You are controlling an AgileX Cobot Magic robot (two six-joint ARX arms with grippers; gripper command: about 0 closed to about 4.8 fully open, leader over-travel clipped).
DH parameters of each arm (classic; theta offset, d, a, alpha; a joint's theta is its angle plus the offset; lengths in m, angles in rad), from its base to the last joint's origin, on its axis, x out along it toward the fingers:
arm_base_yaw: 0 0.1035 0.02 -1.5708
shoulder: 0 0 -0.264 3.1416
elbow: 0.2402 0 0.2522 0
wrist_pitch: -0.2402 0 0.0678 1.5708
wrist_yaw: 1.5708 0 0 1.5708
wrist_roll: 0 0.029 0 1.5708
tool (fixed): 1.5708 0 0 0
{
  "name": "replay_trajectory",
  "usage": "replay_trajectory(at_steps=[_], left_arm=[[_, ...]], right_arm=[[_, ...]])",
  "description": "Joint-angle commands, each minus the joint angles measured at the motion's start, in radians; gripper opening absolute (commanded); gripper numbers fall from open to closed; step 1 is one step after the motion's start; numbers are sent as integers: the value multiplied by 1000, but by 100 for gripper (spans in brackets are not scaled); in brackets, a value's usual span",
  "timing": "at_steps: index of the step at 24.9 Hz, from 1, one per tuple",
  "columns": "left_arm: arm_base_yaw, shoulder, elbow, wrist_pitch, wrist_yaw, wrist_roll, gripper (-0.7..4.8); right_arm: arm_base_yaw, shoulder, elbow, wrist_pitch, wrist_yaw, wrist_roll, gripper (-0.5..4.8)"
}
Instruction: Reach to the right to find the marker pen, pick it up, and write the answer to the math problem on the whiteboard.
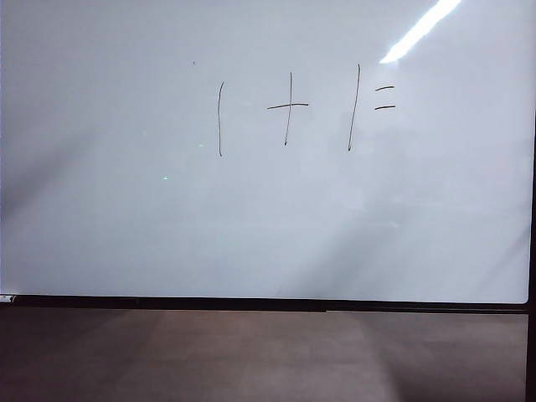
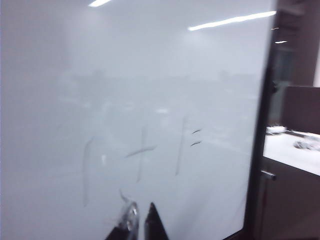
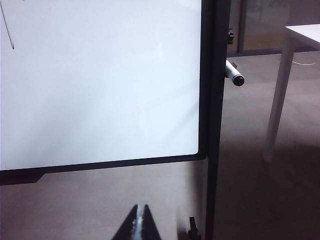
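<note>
Marker pen (image 3: pixel 234 74): seen from both wrist views. It pokes out from behind the whiteboard's right frame post, white barrel with a dark cap end, long axis slanting out and down away from the board edge. How it is held there I cannot tell; its inner end is hidden behind the post.

Right gripper (image 3: pixel 139 220): fingers pressed together, nothing between them, low near the board's bottom right corner. The pen lies up and off to the right of those tips, past the frame post and well apart from them. Judgement: this arm is the nearer one; the reach must clear the post and the fingers must spread first, meeting the barrel across its slant.

Left gripper (image 2: pixel 141 220): tips close in front of the whiteboard (image 1: pixel 100 209), below the math problem (image 1: pixel 293 109). Fingers look close together but the view is blurred; I cannot tell for certain. No pen in them.

Board surface: glossy, light streak top right, blank space right of the equals sign. No answer written yet.

Room: dark floor below, a white bench (image 3: pixel 302 31) beyond the board's right side.
</note>
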Motion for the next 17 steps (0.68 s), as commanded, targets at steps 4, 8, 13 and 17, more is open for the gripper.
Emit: replay_trajectory(at_steps=[4, 8, 13, 17], left_arm=[[-72, 463, 325, -8, 148, 41, 27], [-111, 711, 489, -9, 211, 43, 27], [-153, 945, 624, -8, 268, 71, 27], [-188, 1080, 677, -10, 349, 120, 27]], right_arm=[[1, -1, -4, 17, 1, 2, -1], [0, -1, -4, 17, 1, 2, -1], [2, -1, -4, 17, 1, 2, -1], [1, -1, -4, 17, -3, 2, -1]])
